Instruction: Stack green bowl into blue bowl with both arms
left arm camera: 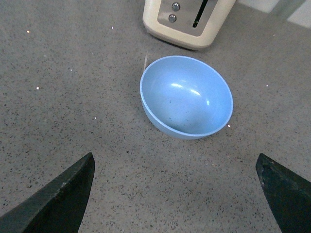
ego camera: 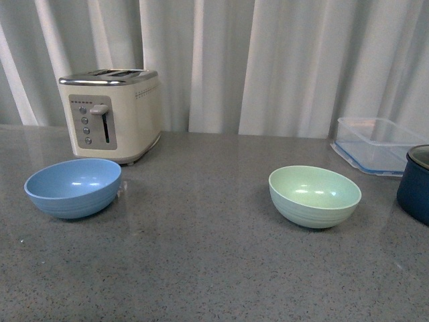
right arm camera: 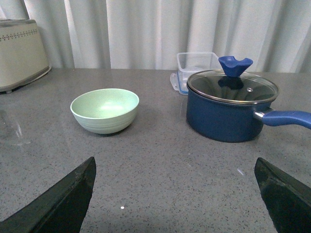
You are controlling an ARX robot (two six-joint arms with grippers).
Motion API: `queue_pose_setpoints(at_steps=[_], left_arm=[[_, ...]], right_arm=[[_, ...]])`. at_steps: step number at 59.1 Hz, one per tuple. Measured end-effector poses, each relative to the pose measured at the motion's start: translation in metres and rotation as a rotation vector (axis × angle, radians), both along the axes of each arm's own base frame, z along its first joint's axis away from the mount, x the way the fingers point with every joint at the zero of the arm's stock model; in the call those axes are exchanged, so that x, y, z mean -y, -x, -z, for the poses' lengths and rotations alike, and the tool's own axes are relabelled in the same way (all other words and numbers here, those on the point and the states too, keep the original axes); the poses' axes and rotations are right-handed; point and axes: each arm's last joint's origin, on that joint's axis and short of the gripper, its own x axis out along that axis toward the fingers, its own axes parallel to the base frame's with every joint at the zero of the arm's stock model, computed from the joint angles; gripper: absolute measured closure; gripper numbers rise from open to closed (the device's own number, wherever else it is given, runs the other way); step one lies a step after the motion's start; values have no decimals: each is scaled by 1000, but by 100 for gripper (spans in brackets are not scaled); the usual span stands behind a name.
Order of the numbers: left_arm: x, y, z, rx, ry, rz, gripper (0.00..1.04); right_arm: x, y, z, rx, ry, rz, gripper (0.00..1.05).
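Front view: blue bowl (ego camera: 72,188) at lower left of frame, upright, mouth up, near and in front of the toaster (ego camera: 114,114). Green bowl (ego camera: 314,196) right of centre, upright, mouth up. Both round, no long axis. Wide bare tabletop (ego camera: 201,255) between the bowls and in front of them. Right edge is tighter: pot (ego camera: 415,184) cut by the frame, near the green bowl, with the container (ego camera: 375,144) behind. Left gripper (left arm camera: 175,160) is spread wide and empty, blue bowl ahead. Right gripper (right arm camera: 175,162) is spread wide and empty, green bowl and pot ahead.
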Motion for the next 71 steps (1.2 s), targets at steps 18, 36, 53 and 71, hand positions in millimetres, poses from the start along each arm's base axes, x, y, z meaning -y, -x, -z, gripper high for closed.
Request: queue_pose_setpoints(at_steps=[18, 36, 53, 71], left_arm=[[-13, -93, 6, -182, 87, -76, 7], [-21, -158, 46, -312, 120, -116, 7], [-12, -181, 73, -376, 114, -128, 7], [1, -184, 78, -377, 101, -117, 52]], right_arm=[[0, 0, 0, 0, 0, 0, 10], [0, 0, 0, 0, 0, 0, 10], [0, 0, 0, 0, 0, 0, 10], [0, 0, 0, 0, 0, 0, 10]])
